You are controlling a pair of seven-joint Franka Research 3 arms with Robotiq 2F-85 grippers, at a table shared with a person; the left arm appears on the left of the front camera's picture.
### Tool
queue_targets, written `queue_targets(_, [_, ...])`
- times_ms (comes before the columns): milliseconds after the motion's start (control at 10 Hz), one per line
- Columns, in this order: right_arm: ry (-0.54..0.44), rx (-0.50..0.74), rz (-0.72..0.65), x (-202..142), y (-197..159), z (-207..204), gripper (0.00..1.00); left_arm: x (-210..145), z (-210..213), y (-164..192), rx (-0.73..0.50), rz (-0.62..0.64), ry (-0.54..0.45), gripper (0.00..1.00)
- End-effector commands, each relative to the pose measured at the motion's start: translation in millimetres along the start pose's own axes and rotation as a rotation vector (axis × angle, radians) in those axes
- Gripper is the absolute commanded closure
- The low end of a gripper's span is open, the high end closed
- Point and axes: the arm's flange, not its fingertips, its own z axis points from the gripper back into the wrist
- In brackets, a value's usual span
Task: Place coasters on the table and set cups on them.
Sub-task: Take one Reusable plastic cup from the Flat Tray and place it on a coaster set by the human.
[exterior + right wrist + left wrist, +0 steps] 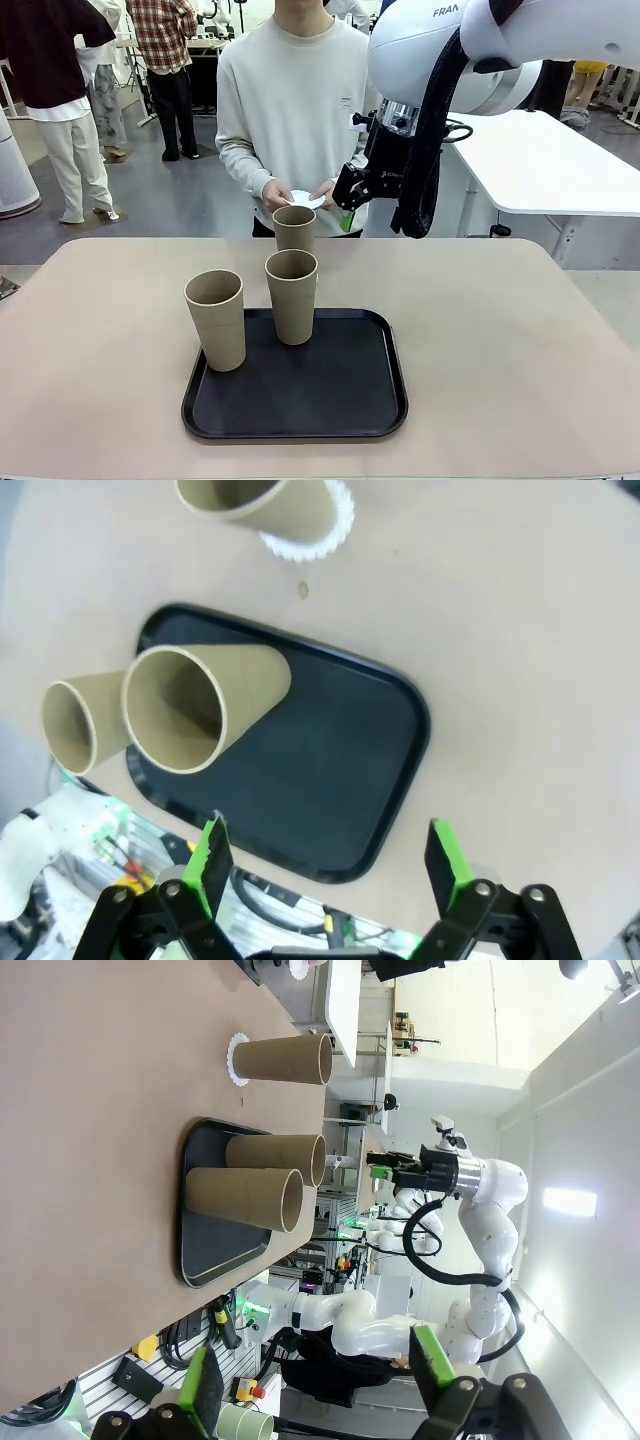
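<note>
The right gripper (328, 870) hangs fingers wide above the black rounded-square tray (330, 770), where two tall tan tumblers (195, 715) stand beyond one fingertip; a third sits farther ahead on a scalloped white paper doily (305, 547). Centre one tumbler between the pads before closing (left gripper (315, 1380) equally wide).

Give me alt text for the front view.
A left cup and a middle cup stand upright on a black tray; a far cup stands beyond it on the table. A person's hands hold white coasters near the open right gripper.
</note>
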Motion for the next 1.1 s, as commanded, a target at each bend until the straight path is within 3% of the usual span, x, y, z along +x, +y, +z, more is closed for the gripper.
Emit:
queue_targets(0, [-0.108, 0.095, -0.093, -52.6, -48.9, 25.4, 0.00, -1.1, 1.2, -1.7, -0.013, -0.007, -0.003, 0.00])
queue_targets(200, [-0.087, 0.091, -0.305, -80.0, -134.2, 49.7, 0.00, -1.1, 1.2, -1.7, -0.013, -0.007, -0.003, 0.00])
queue_targets(400, [-0.043, -0.021, -0.428, -97.3, -184.5, 65.3, 0.00, -1.1, 1.2, -1.7, -0.013, -0.007, -0.003, 0.00])
queue_targets(600, [0.027, -0.134, -0.514, -109.2, -209.2, 74.9, 0.00, -1.1, 1.2, -1.7, -0.013, -0.007, -0.003, 0.00])
queue_targets(700, [0.025, -0.143, -0.510, -108.1, -205.8, 75.5, 0.00, -1.1, 1.2, -1.7, -0.013, -0.007, -0.003, 0.00])
queue_targets(800, [-0.033, -0.085, -0.478, -116.9, -226.7, 72.2, 0.00, -1.1, 1.2, -1.7, -0.013, -0.007, -0.003, 0.00])
queue_targets(1000, [-0.033, -0.085, -0.478, -116.9, -226.7, 72.2, 0.00, -1.1, 1.2, -1.7, -0.013, -0.007, -0.003, 0.00])
